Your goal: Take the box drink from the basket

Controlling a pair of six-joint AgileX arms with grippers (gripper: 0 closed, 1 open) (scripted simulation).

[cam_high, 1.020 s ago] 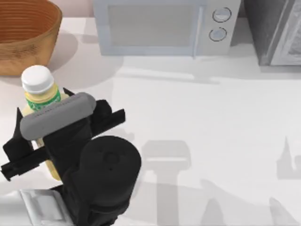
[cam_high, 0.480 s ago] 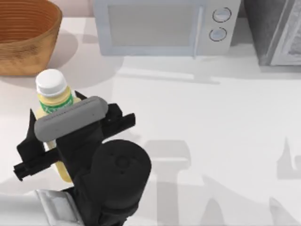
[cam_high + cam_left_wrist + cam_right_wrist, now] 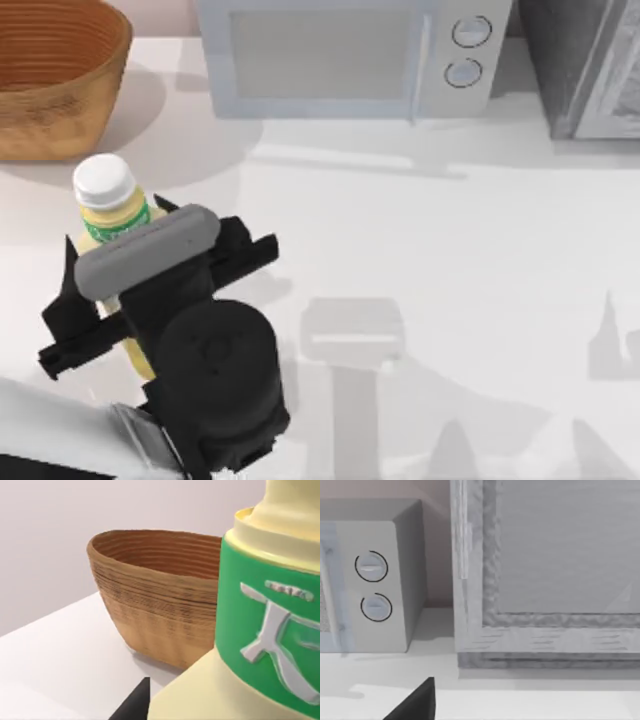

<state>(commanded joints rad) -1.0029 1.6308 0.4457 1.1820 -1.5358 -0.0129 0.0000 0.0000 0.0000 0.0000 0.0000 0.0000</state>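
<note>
Since a moment ago the left claw [image 3: 105,290], closed on the small pale-yellow white-capped box drink [image 3: 112,215], has carried it farther from the orange-brown woven basket [image 3: 55,80], so only set-down remains.

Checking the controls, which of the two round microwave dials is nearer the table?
The lower dial on the microwave, directly beneath the upper dial; the right wrist view also shows it underneath.

A white table [image 3: 450,250] fills most of the top view, crossed by soft grey shadows. At its far edge stands a pale grey microwave [image 3: 345,55] with two round dials, and a larger grey appliance [image 3: 590,65] sits just beside it on the right. Behind them rises a plain pinkish wall [image 3: 380,489].
</note>
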